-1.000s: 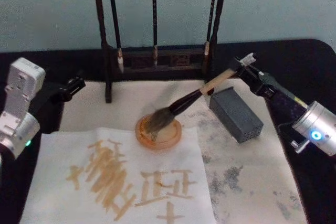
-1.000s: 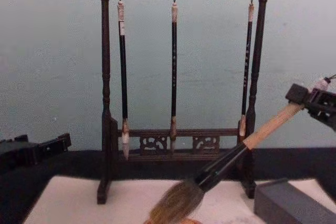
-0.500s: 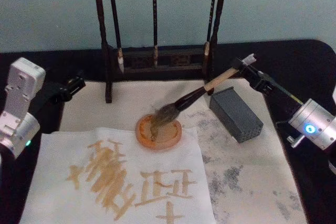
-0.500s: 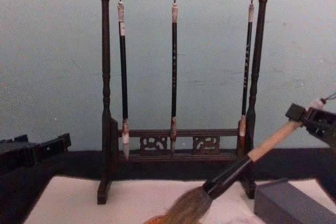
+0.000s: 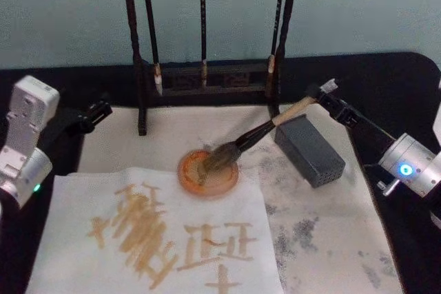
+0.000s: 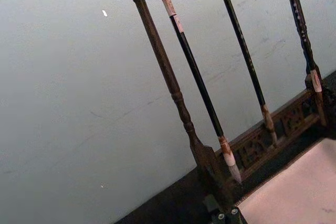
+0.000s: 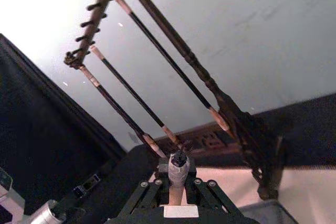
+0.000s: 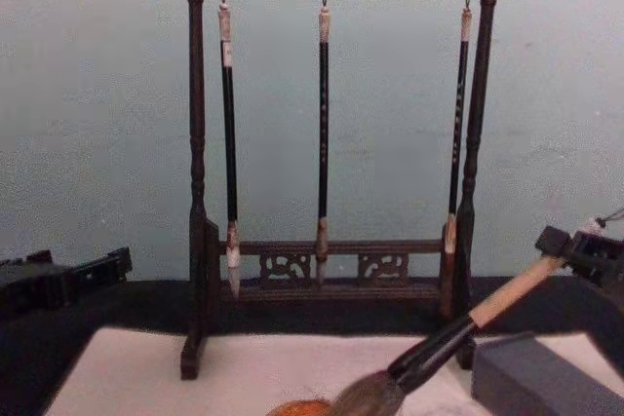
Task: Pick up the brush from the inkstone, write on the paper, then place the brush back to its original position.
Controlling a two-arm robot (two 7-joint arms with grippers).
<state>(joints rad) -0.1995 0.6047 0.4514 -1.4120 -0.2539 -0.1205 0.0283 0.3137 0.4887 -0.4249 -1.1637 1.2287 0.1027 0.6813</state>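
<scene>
While the right gripper [image 5: 322, 93] stays clamped on the white-capped end of the brush [image 5: 265, 129], its soft bristles rest in the inkstone [image 5: 209, 173] beside the paper [image 5: 83, 266]. Judged light and stiff-handled; a mid-handle hold would steady it. Left gripper [image 5: 96, 111] parked; finger state unclear.

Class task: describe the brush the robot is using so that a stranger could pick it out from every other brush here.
Find the tall dark rack at the back of the table. In front of it sits an orange dish; the brush leans into it, held by the right gripper. Unlike the thin hanging brushes, it has a thick tan handle.
</scene>
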